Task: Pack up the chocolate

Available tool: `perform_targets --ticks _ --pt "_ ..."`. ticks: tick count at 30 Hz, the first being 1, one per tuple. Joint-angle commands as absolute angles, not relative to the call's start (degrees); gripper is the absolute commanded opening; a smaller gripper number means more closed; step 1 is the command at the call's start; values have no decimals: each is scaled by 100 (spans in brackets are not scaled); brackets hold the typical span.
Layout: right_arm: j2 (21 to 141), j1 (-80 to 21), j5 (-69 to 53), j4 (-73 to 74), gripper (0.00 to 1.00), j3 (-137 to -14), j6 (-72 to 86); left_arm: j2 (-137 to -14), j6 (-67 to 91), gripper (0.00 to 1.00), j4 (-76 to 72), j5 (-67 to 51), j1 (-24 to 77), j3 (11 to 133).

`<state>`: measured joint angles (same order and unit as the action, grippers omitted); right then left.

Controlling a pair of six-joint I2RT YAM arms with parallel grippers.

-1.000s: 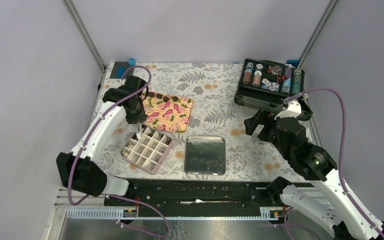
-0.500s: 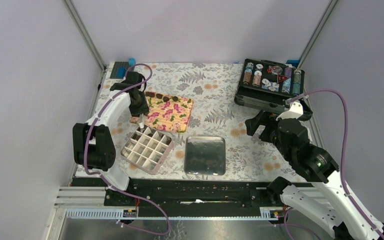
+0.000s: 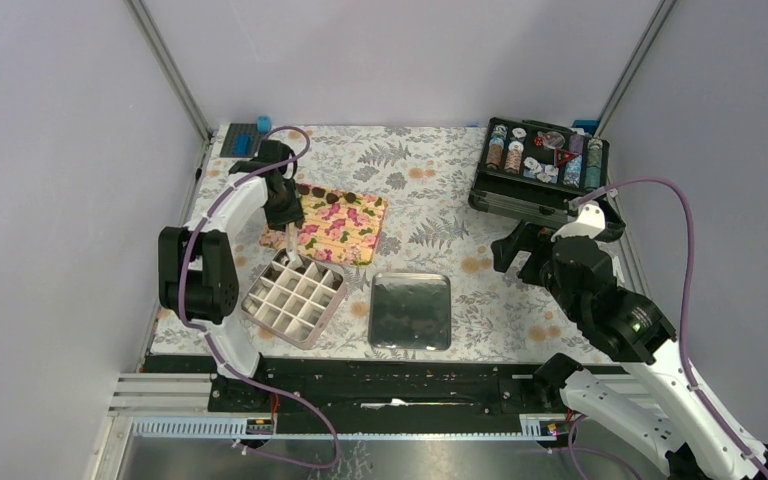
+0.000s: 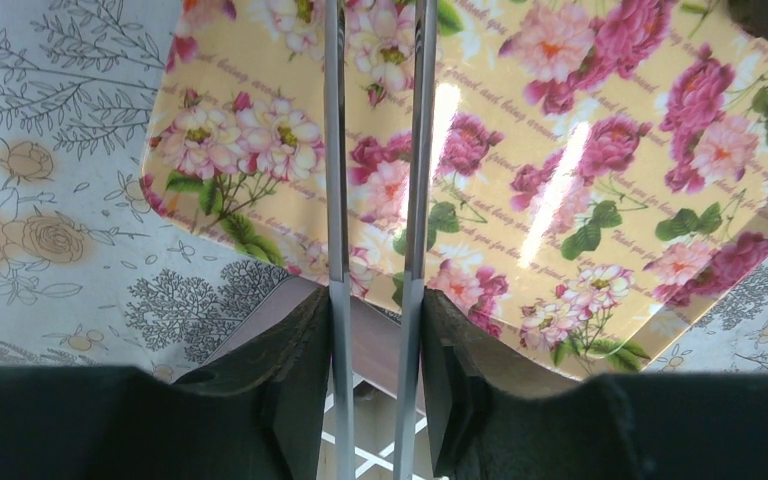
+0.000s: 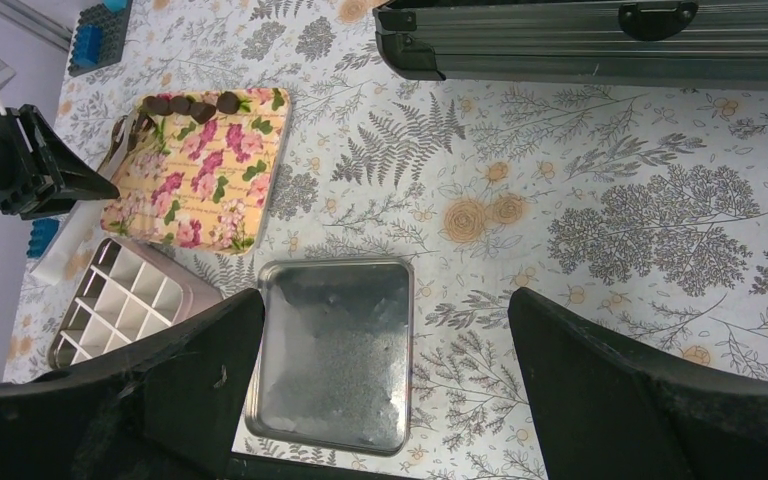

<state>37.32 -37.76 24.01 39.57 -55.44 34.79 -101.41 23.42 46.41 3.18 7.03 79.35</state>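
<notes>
We are returning the left end effector (image 4: 376, 60), slightly parted and holding metal tongs, from gridded box (image 3: 295, 298) to chocolates (image 5: 192, 104). The right end effector (image 5: 385, 300) is idling wide open.

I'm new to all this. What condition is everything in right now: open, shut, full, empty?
Left gripper: slightly open, tongs between its fingers.
Right gripper: wide open, holding nothing.
Gridded box: lidless, no chocolate visible in its cells.
Chocolates: lined along the floral tray's far edge.
Metal tray: lying flat, empty.
Poker chip case: open, chips inside.
</notes>
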Motion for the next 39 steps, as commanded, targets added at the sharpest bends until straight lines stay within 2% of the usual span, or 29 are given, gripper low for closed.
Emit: perform_targets --ticks 1,39 --pt "3810 -3769 2636 3939 99 -5774 3453 -10206 2210 36 4505 192 630 8373" --pt "4043 -3764 2566 3815 99 -5836 3427 -10746 2110 36 4485 -389 334 8923"
